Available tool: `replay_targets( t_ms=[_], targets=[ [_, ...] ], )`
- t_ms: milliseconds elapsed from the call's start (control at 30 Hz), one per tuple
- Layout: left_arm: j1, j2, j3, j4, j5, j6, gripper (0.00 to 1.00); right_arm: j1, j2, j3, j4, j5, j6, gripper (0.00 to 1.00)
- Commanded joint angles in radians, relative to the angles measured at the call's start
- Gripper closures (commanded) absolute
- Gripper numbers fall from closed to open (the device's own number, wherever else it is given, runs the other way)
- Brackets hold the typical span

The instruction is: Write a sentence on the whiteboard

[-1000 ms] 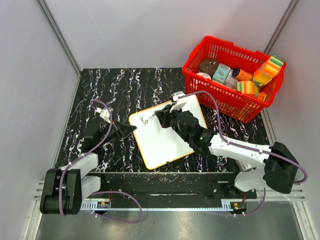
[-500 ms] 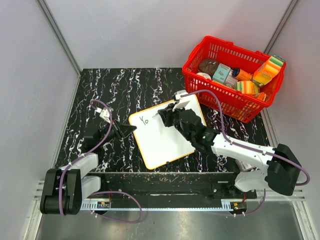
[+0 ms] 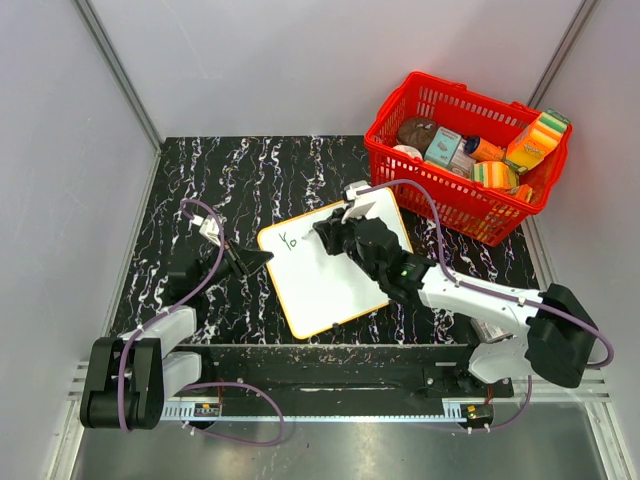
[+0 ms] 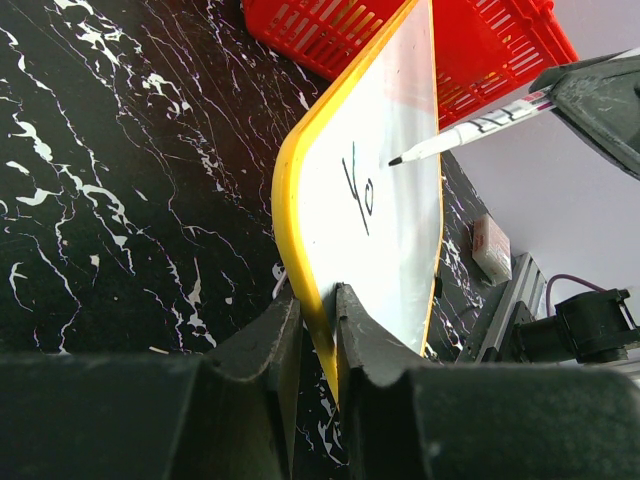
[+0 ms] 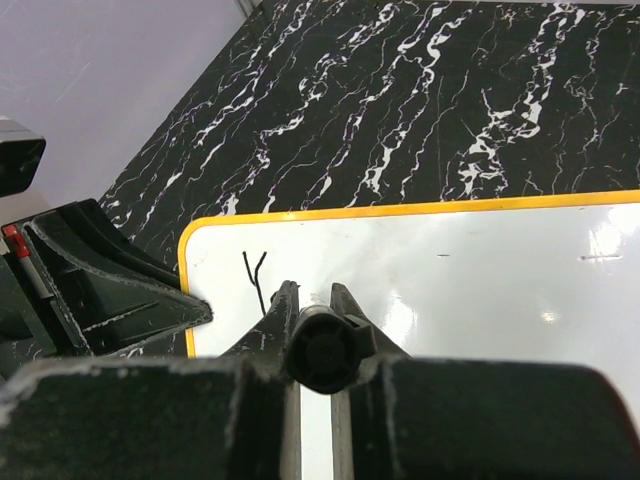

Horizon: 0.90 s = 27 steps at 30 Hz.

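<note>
– Two grippers to confirm. Report the left gripper first.

– I read the left gripper at the bottom centre of its wrist view. Its fingers are pinching the yellow rim of the whiteboard, one finger on each face of the edge.

– State the location of the whiteboard.

– It lies at the centre of the overhead view, on the black marbled table, and is turned at an angle to the table edges. Its left corner sits in the left gripper. The red basket stands at the upper right of the frame, near the board's upper right corner, with assorted packages inside.

– Report the right gripper.

– The right gripper is over the upper part of the board, just right of the written marks. Its fingers are closed on the marker. In the right wrist view the marker's dark butt end shows between the two fingers at bottom centre, with no gap on either side.

– Report the marker tip.

– In the left wrist view the marker enters from the upper right, and its dark tip points at the white surface just beside the marks, which read "Yo". I cannot tell whether the tip is touching the surface.
</note>
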Motion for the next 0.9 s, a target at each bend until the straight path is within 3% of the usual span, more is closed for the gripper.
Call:
replay_targets(
  t_ms=[0, 867],
  targets=[
    [-0.005, 0.004, -0.01, 0.031, 0.012, 0.065, 1.0, -0.007, 0.015, 0.045, 0.051, -0.033, 0.012, 1.0],
    [-0.005, 0.006, -0.011, 0.035, 0.017, 0.062, 1.0, -0.005, 0.065, 0.053, 0.075, -0.008, 0.021, 1.0]
  ],
)
